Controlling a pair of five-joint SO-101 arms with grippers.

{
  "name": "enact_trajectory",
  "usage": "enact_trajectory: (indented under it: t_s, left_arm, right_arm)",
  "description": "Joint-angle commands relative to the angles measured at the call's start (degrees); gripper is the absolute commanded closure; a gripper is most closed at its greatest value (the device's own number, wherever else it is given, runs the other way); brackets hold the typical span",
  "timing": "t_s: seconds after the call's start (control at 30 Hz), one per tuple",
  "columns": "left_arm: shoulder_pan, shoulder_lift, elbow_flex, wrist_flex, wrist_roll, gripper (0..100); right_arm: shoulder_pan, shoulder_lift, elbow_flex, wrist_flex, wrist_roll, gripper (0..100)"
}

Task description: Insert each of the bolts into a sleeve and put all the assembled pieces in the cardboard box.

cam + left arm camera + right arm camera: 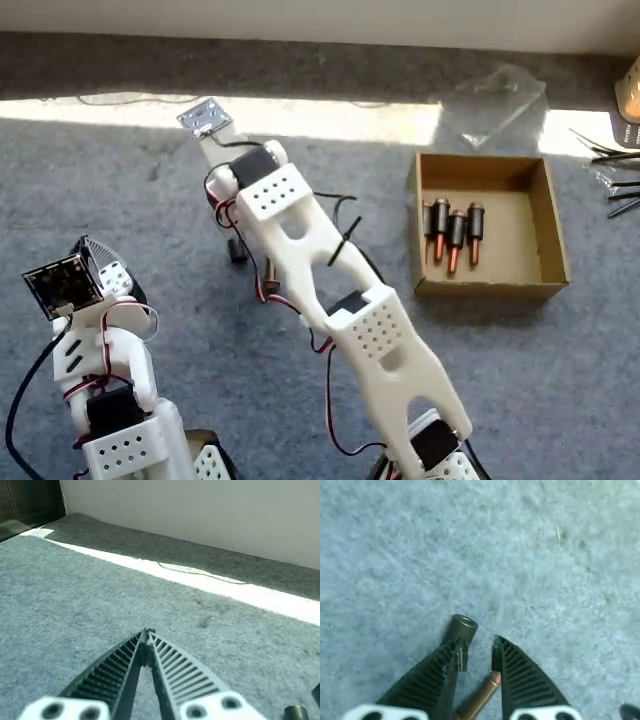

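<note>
Left of the cardboard box (490, 290), straddling a bolt (482, 700) with the right gripper's (477, 652) narrowly parted fingers, sleeve (462, 627) just beside; near left, pressing left gripper's (147, 636) fingers together.

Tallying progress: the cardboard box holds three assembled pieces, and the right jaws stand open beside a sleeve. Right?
No: the high view shows four assembled pieces in the cardboard box, not three. The right gripper is open beside a sleeve.

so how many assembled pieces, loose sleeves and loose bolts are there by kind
assembled pieces in the cardboard box: 4
loose sleeve on the carpet: 1
loose bolt on the carpet: 1
total: 6
</note>
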Motion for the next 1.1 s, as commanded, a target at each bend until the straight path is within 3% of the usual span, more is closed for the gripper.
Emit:
enact_trajectory:
  t_s: [0.0,0.17,0.63,1.07]
  left_arm:
    - [-0.7,-0.3,1.4,0.2,-0.1,99]
    - [-0.7,-0.3,1.4,0.2,-0.1,99]
    - [-0.4,-0.3,1.4,0.2,-0.1,99]
    - [-0.6,-0.3,1.4,0.2,-0.1,99]
  right_arm:
    - [-0.9,0.7,-5.9,-1.0,-0.7,93.5]
    - [0.0,4.4,-12.0,-0.9,-6.2,93.5]
    - [0.4,8.3,-14.1,1.3,-6.9,93.5]
    - [0.2,8.4,-13.8,2.0,-21.5,93.5]
